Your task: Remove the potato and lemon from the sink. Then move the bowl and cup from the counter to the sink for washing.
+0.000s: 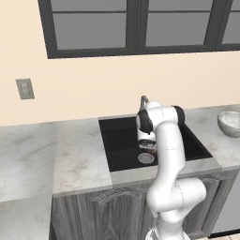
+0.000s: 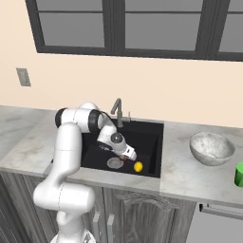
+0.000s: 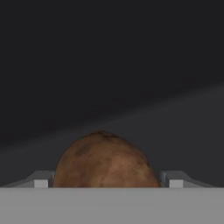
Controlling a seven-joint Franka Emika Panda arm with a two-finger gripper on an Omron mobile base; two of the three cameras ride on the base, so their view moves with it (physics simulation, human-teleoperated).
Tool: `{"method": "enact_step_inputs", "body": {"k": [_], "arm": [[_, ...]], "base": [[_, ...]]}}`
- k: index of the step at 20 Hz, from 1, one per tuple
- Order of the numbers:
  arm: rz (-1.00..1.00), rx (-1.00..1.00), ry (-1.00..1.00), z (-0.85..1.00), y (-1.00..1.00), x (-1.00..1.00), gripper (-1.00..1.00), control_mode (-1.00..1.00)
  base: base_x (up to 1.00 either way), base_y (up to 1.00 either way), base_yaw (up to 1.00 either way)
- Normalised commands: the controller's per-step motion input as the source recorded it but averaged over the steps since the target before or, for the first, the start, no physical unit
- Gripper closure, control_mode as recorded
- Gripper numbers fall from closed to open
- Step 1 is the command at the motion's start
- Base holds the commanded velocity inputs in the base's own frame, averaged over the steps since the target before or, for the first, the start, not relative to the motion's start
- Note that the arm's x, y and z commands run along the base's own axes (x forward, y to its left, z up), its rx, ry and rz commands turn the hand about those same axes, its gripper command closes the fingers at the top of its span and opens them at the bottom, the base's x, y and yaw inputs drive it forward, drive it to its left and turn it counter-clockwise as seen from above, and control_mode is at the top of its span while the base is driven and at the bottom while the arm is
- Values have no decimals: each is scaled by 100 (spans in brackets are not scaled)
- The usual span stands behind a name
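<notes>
The brown potato [image 3: 105,159] lies on the floor of the black sink [image 2: 148,135], beside the round drain [image 2: 114,163]. My gripper [image 3: 108,183] is down in the basin, open, with one fingertip on each side of the potato and a small gap at both sides. In the right base view the gripper [image 2: 126,157] hangs low over the sink floor, and the yellow lemon [image 2: 138,166] rests just right of it. The marbled bowl [image 2: 212,147] stands on the counter right of the sink. The green cup [image 2: 239,174] is at the right edge.
A grey faucet [image 2: 117,111] rises at the back rim of the sink, close behind my arm. Marble counter [image 1: 79,154] runs left and right of the basin. A wall outlet [image 1: 25,89] sits far left, and glass-fronted cabinets are above.
</notes>
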Motion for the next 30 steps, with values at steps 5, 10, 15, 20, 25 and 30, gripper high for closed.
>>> {"method": "enact_step_inputs", "body": {"k": [5,10,15,20,25,30], "arm": [[0,2,-16,1,-1,-17,100,-100],[0,1,-6,0,0,-23,100,-100],[0,0,0,0,-1,-23,100,-100],[0,0,0,14,0,-3,100,-100],[0,0,0,18,-5,-5,100,-100],[0,0,0,17,-10,-7,100,-100]], "base": [[0,0,0],[0,0,0],[0,0,0],[0,0,0],[0,0,0],[0,0,0]]}}
